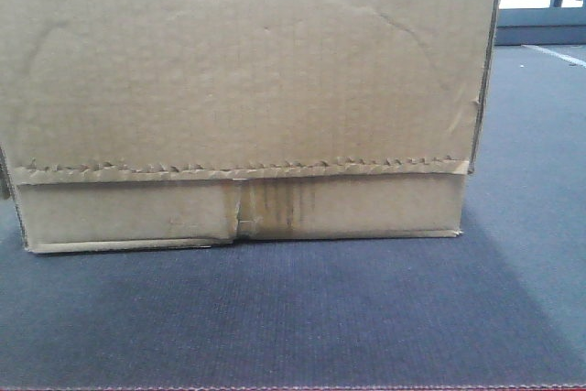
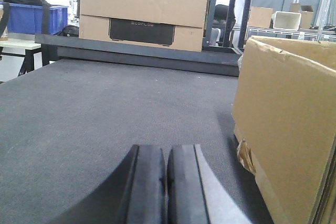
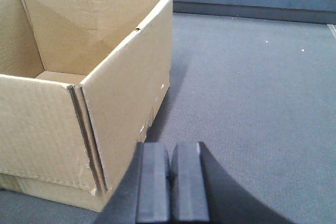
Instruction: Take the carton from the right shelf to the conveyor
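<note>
Cardboard carton [image 1: 238,89]: brown corrugated, standing on the dark-grey belt of the conveyor [image 1: 302,318]. We see its front face filling the front view, with a jagged flap edge running across it and a yellowish tape stain low at the centre.
Carton interior: open at the top in our right wrist view [image 3: 79,77], and we see nothing inside.
Carton position: it sits between our two tools; its side wall shows at the right of our left wrist view [image 2: 286,124].
Left tool [image 2: 167,192]: black pads pressed together with nothing between them, low over the belt and just beside the carton, apart from it.
Right tool [image 3: 170,187]: pads likewise pressed together on nothing, near the carton's corner; we cannot tell whether it touches the wall.
Conveyor: finely textured belt with a thin red line along its near edge in the front view and a dark frame bar [image 2: 142,51] on the far side.
Beyond the belt: a second cardboard box [image 2: 142,14] with a black label, a blue plastic bin [image 2: 31,17] at left, and a metal rack [image 2: 283,3] carrying small boxes at right.
</note>
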